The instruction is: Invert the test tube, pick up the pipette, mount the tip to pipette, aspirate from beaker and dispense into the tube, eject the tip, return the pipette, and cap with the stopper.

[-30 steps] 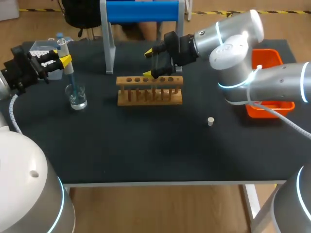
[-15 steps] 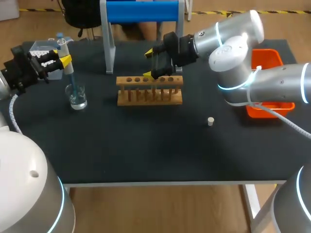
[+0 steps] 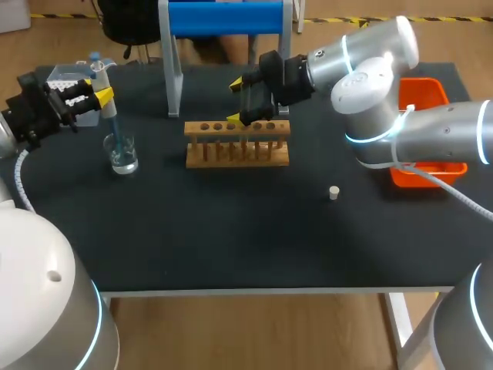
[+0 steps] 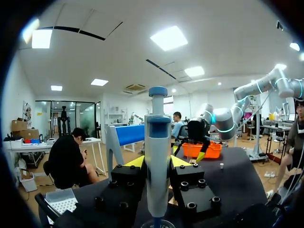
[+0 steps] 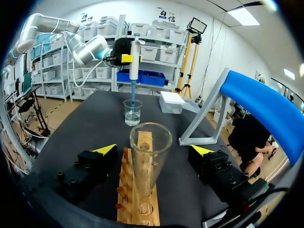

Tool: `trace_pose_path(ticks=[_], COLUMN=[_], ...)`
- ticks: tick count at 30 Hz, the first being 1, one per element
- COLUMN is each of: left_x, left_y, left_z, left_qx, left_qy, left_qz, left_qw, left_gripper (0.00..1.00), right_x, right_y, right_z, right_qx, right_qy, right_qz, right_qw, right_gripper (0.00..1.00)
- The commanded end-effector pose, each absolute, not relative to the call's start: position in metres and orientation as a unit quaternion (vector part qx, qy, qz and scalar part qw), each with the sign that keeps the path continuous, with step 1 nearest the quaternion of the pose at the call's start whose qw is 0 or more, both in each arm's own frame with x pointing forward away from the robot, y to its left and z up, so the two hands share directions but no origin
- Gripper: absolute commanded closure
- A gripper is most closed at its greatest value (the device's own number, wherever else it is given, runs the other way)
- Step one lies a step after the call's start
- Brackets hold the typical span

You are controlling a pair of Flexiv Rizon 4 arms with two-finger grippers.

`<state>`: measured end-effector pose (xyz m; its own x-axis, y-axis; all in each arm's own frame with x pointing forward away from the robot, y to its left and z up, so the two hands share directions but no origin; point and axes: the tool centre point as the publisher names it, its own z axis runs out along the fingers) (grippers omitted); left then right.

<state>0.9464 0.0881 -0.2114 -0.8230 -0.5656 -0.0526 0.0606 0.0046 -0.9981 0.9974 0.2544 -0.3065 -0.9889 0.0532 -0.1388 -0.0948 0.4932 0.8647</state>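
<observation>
The worktop [image 3: 231,231] carries a blue-topped stand [image 3: 223,19] at its far edge and an orange bin [image 3: 424,92] at its far right corner. The right arm [image 3: 370,69] reaches in from the right to the rack [image 3: 237,145], which stands mid-worktop toward the far edge. The left arm [image 3: 23,116] is over the far left corner, by the tip box [image 5: 172,102].

The left gripper [image 4: 157,162] is clamped on the pipette [image 4: 157,137], held upright with its tip down in the beaker [image 3: 123,154] near the left edge. The right gripper [image 3: 236,100] is spread wide either side of the tube [image 5: 149,161], touching neither side. The tube stands mouth up in the rack. The stopper [image 3: 333,193] lies alone right of the middle.
</observation>
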Motion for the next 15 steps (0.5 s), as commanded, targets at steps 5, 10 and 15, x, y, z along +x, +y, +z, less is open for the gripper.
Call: trace_pose_path(ticks=[5, 10, 15], left_x=[0.945, 0.945, 0.942], left_y=[0.087, 0.085, 0.083], left_z=[-0.203, -0.194, -0.185], left_qx=[-0.183, -0.182, -0.182], left_qy=[0.671, 0.672, 0.674], left_qz=[-0.68, -0.678, -0.676], left_qw=[0.233, 0.236, 0.237], left_gripper=[1.0, 1.0, 1.0], right_x=[0.997, 0.997, 0.997], right_y=[0.254, 0.254, 0.254], right_z=[-0.306, -0.306, -0.306], right_qx=[-0.012, -0.012, -0.012], right_qy=[0.861, 0.861, 0.861], right_qz=[0.502, 0.502, 0.502], right_qw=[0.074, 0.074, 0.074], right_gripper=[0.0, 0.0, 0.0])
